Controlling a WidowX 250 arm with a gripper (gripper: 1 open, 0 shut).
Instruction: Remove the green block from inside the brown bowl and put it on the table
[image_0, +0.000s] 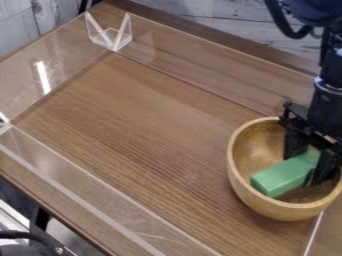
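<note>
Green block (285, 177) first: it sits inside the brown bowl (246, 187) at the right side of the table (147, 120), near the front right corner, still within the rim.

Going left to right, the left and middle of the wooden tabletop lie bare, fenced by low clear walls (54, 170), with a small clear bracket (110, 30) at the far left corner. Then comes the bowl, and over its right half the dark gripper (315, 168) reaches almost straight down. Its fingers are drawn in tight on the block's right end, so it is holding the block rather than standing wide.

The block looks like a plain rigid bar, probably light, with flat smooth faces. I judge it will not bend or crush, though smooth sides could slip if the pinch is shallow. The sensible hold is across its two long flat sides, which is roughly where the fingers sit, though nearer one end than the middle, so the free end may droop or swing.

Its long axis runs from near left to far right, the left end lying lower in the bowl and the gripped end raised a little.
</note>
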